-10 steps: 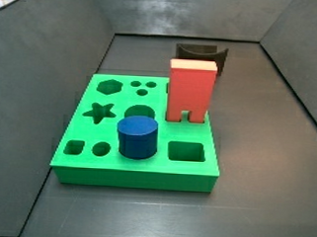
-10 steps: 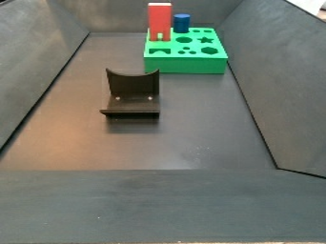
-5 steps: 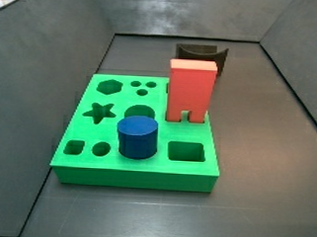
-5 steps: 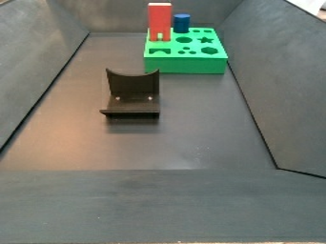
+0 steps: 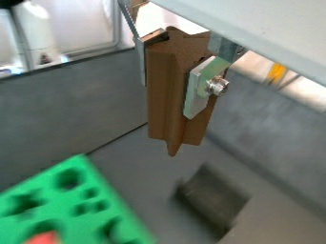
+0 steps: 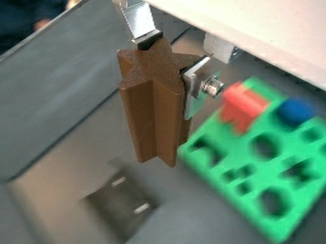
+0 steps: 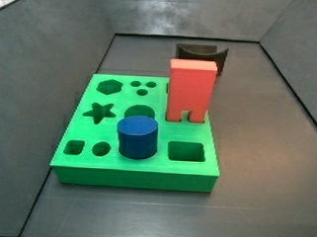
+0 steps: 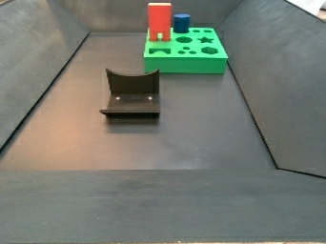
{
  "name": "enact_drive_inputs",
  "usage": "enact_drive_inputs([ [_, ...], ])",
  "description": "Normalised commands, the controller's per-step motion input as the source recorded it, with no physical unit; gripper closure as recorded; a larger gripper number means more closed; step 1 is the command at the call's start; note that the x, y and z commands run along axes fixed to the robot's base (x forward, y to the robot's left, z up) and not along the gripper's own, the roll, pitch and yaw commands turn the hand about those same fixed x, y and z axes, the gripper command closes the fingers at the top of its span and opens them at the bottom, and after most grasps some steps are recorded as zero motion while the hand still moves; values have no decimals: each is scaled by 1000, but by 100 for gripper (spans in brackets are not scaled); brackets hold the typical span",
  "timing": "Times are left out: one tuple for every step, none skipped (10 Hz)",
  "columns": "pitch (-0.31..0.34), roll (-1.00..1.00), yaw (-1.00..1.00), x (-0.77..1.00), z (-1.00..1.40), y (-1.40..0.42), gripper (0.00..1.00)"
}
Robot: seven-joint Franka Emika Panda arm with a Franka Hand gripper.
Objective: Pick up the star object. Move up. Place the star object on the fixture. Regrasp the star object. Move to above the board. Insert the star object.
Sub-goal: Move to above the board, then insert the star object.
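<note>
My gripper (image 5: pixel 173 71) is clamped on the star (image 5: pixel 174 95), which hangs lengthwise between my fingers (image 5: pixel 201 88), its ridged brown sides showing in both wrist views and its lower end pointing down toward the floor. In a wrist view the star (image 6: pixel 152 110) is pinched from two sides: one silver plate at its upper end, the other plate with a screw pressed against its side. I hold it high in the air, well above everything; neither side view shows me or the star at all.

Below me the fixture (image 5: pixel 214 198) sits on the dark floor, near the line of the star's lower end, but well apart from it in height. The board (image 6: pixel 261 167) lies off to one side of the fixture. In a side view the fixture (image 8: pixel 130 93) stands alone in the middle of the floor, with the board (image 8: pixel 189 52) farther back. The red block (image 7: pixel 191 89) and the blue cylinder (image 7: pixel 137 137) stand upright in the board; its star hole (image 7: pixel 100 112) is open.
</note>
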Motion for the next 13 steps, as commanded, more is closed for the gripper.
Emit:
enact_drive_inputs([
  [-39, -738, -159, -654, -9, -1000, 100],
  [-49, -500, -94, -676, -7, -1000, 100],
  [-53, -325, -54, -628, -10, -908, 100],
  [-51, -178, -15, -383, -9, -529, 100],
  [-38, -117, -7, -236, -8, -311, 100],
  [-27, -86, 1, -136, -12, -181, 100],
  [-11, 0, 0, -86, 0, 0, 100],
  [-83, -31, -140, -249, -183, 0, 100],
  [-114, -40, -129, -380, -166, 0, 100],
  [-119, -21, -77, -434, -220, 46, 100],
  [-131, -23, -143, -466, -166, 0, 100],
  [-149, -51, -197, -400, -137, 0, 100],
  [-146, -40, -209, -391, -80, 0, 100],
])
